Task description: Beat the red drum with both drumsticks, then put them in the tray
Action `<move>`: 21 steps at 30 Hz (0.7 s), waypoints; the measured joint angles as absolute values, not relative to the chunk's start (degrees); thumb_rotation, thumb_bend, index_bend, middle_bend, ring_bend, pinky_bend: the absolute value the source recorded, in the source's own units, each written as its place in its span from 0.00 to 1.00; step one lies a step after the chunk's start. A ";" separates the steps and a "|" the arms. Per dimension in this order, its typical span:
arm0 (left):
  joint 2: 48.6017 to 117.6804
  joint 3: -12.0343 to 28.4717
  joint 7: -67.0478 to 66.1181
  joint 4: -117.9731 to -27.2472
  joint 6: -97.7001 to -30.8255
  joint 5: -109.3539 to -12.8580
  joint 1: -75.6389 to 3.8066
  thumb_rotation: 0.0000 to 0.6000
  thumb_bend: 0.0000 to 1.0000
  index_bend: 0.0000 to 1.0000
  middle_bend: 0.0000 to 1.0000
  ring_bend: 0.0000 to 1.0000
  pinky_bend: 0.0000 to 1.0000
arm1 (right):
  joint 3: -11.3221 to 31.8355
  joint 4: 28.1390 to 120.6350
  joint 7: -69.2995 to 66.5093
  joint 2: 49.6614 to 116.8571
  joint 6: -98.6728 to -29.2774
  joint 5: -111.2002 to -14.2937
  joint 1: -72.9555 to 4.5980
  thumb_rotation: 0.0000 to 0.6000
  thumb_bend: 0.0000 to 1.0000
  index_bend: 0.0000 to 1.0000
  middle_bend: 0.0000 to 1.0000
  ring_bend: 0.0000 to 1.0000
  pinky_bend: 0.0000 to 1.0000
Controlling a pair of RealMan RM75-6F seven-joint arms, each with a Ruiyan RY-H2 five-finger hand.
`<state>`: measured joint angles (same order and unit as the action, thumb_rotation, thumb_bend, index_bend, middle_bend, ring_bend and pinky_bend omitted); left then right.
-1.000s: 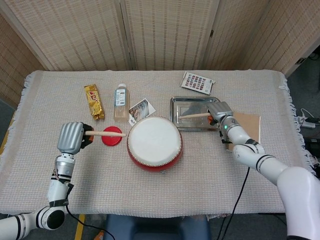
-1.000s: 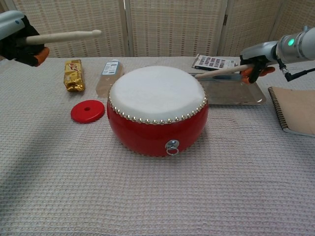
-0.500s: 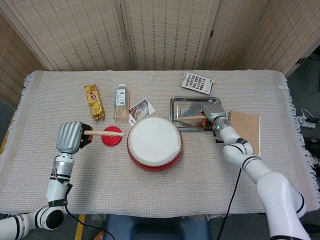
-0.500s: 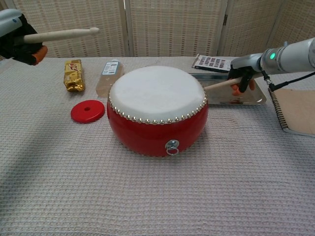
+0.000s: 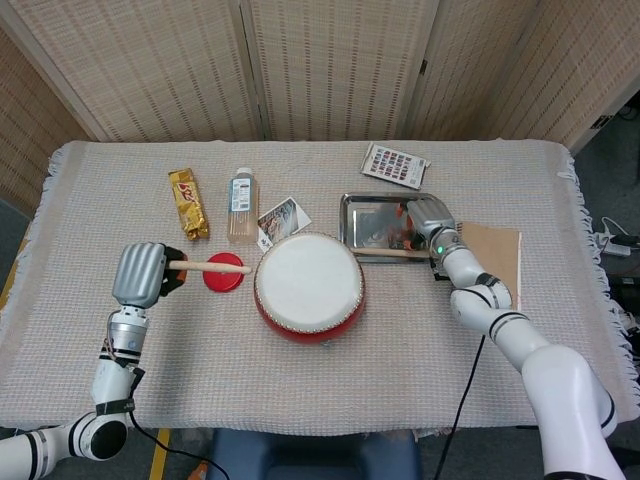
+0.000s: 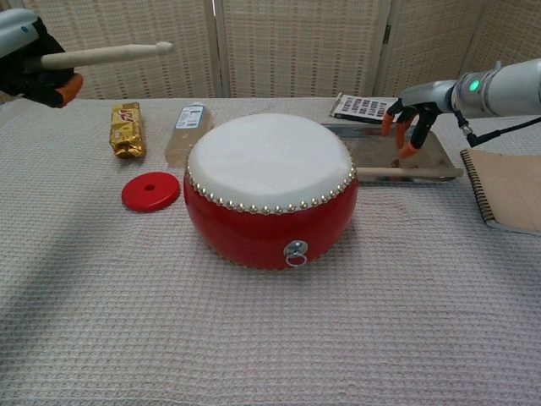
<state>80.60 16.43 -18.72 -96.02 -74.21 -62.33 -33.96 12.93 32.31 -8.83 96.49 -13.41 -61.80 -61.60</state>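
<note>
The red drum (image 5: 308, 285) with its white skin stands at the table's middle, also central in the chest view (image 6: 269, 190). My left hand (image 5: 140, 275) grips one wooden drumstick (image 5: 212, 267), held level to the left of the drum and pointing towards it (image 6: 101, 56). The other drumstick (image 5: 395, 252) (image 6: 406, 172) lies along the front edge of the metal tray (image 5: 346, 222), right of the drum. My right hand (image 5: 425, 220) hovers just above the tray with its fingers (image 6: 404, 127) spread, holding nothing.
A red disc (image 5: 224, 273) lies under the left stick. Behind the drum are a gold snack bar (image 5: 187, 203), a small bottle (image 5: 240, 200) and a photo card (image 5: 280, 218). A colour chart (image 5: 395, 165) sits behind the tray, a brown notebook (image 5: 497, 255) to its right.
My right hand lowered its drumstick into the tray, let go of it and spread its fingers. The left hand and its stick stayed almost still.
</note>
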 measured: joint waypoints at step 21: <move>81.15 14.94 -29.88 -99.15 -72.14 -62.63 -36.99 1.00 0.72 0.98 1.00 0.95 1.00 | 16.82 88.67 -7.53 64.08 -29.10 -55.69 -52.76 1.00 0.06 0.29 0.41 0.32 0.51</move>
<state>81.15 14.94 -29.88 -99.15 -72.14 -62.63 -36.99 16.82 88.67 -7.53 64.08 -29.10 -55.69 -52.76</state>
